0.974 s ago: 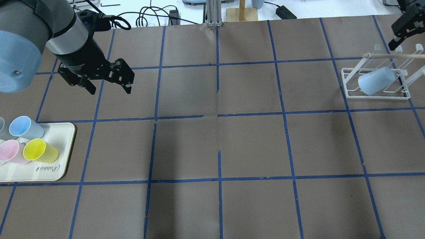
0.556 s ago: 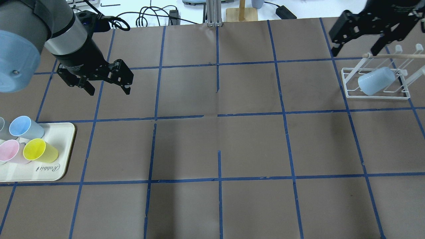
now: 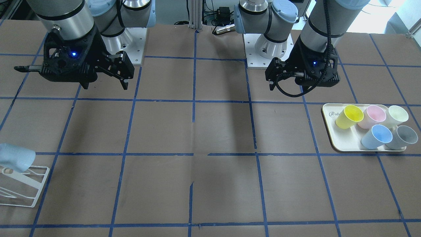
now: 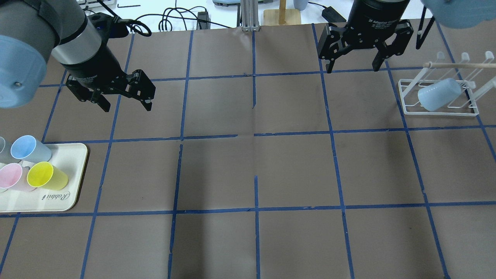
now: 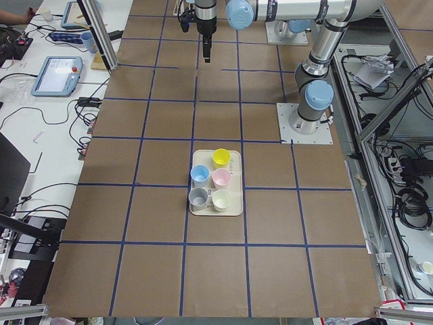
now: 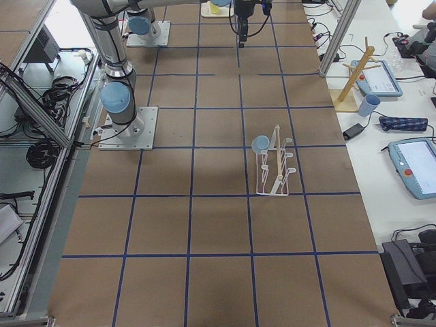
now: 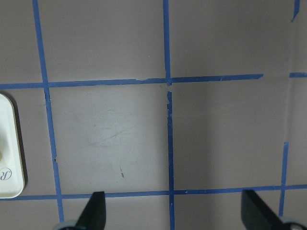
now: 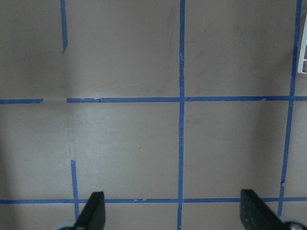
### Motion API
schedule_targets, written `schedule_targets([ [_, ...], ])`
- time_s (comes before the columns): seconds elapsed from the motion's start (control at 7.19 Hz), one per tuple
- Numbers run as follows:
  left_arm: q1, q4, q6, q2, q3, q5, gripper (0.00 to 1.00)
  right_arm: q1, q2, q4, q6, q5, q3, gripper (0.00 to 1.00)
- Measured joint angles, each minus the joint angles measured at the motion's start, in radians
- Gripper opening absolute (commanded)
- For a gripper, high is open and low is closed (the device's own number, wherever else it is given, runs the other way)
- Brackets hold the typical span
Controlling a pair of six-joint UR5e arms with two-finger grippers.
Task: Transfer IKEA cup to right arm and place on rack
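Overhead exterior view showed the IKEA cup [image 4: 440, 97] lying tilted on the slanted rods of the rack [image 4: 441, 112], at about 2 o'clock from the centre of the table [image 4: 255, 174]. The right gripper [image 4: 352, 69] hung above the table at about 1 o'clock, just beside the rack on its 10 o'clock side but not touching it. Its two fingers [image 8: 95, 212] stood wide apart, and the right wrist-mounted view showed only brown table and blue tape lines between them. The left gripper [image 4: 127, 106] was at about 10 o'clock, well apart from the other one. Its fingers [image 7: 96, 212] were also spread, with nothing between them. At 8 o'clock a cream tray [image 4: 75, 182] lay on the table. It carried a second blue cup [image 4: 29, 149], a yellow cup [image 4: 47, 175] and a pink cup [image 4: 11, 176], all standing close together.
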Motion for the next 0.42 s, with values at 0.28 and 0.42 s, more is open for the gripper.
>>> schedule_targets([
  [0.28, 0.0, 0.0, 0.001, 0.0, -0.002, 0.001, 1.0, 0.003, 0.001, -0.011, 0.001, 0.002, 0.003, 1.0],
  [0.42, 0.0, 0.001, 0.001, 0.0, -0.002, 0.0, 1.0, 0.004, 0.002, -0.012, 0.001, 0.002, 0.003, 1.0],
])
